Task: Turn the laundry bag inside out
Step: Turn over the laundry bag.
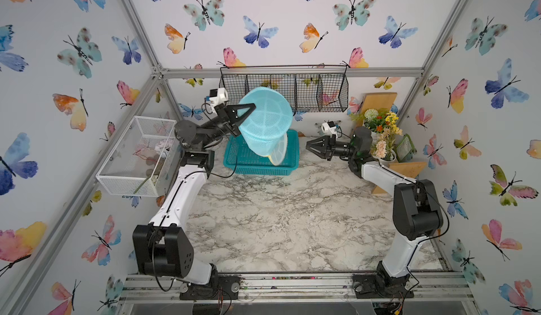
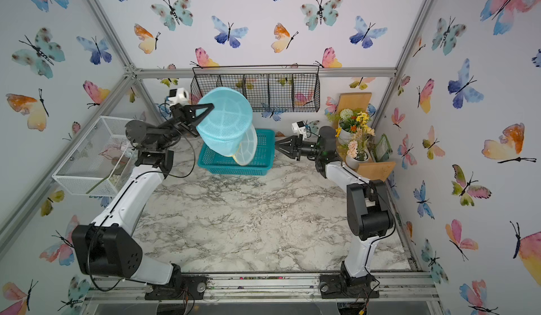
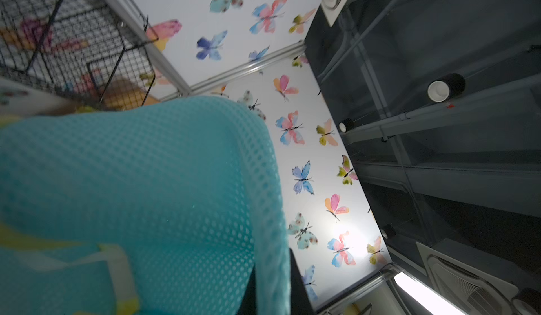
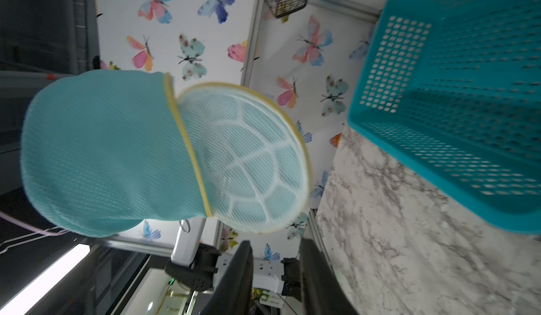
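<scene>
Holding the laundry bag (image 1: 266, 123) aloft in the clenched left gripper (image 1: 250, 108), near the teal basket (image 1: 257, 168) at the tabletop's (image 1: 278, 219) far edge, with the right gripper (image 1: 308, 146) released nearby.

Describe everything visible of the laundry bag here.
The laundry bag is soft light-turquoise mesh, cylinder-like, with yellow piping. Its paler round end panel, ribbed in white, hangs ajar at the lower end. The left gripper, shut on its upper side, holds it tilted in the air above the teal basket; nothing else touches it.
</scene>
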You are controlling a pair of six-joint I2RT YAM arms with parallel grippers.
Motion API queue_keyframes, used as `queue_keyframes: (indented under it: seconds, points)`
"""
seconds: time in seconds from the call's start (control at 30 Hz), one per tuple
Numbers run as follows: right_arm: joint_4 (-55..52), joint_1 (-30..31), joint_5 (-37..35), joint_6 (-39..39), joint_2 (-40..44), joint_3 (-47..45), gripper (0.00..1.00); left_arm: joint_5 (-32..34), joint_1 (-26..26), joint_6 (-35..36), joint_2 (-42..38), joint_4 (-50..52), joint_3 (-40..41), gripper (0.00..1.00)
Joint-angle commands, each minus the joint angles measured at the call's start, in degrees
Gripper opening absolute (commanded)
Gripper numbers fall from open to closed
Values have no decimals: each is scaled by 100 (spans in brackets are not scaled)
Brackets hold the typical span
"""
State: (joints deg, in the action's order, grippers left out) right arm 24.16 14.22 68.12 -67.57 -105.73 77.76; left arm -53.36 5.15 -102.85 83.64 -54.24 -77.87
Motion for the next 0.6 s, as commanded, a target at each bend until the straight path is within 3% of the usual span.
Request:
queue_keyframes:
  seconds: [0.0,0.1,0.17,0.2,0.27,0.3,0.33,0.4,0.47,0.57]
  points:
    - [-3350,11,-355,2725,607,355,38,765,132,-550,-50,-1573,82,0]
    - [-2521,28,-501,2187,952,339,46,623,178,-414,42,-1299,22,0]
    - [-1859,28,-582,1811,1126,366,50,319,252,120,61,-651,-112,0]
    - [-1639,29,-651,1690,1193,429,53,123,315,590,47,12,-232,0]
    - [-1619,25,-806,1629,1256,696,55,-138,543,2695,-12,3023,-880,0]
    - [-1813,26,-897,1704,1274,869,56,228,761,4364,56,5255,-1603,0]
    - [-2145,20,-1052,1872,1283,1098,57,748,1003,5745,208,6790,-2279,0]
    - [-3032,20,-1306,2396,1241,1597,58,1737,1456,7142,599,8643,-3186,0]
    - [-3859,13,-1508,2682,1102,2059,59,3025,1926,8089,755,9539,-3594,0]
    - [-4777,11,-1591,2865,810,2591,59,4309,2521,8836,507,9504,-3121,0]
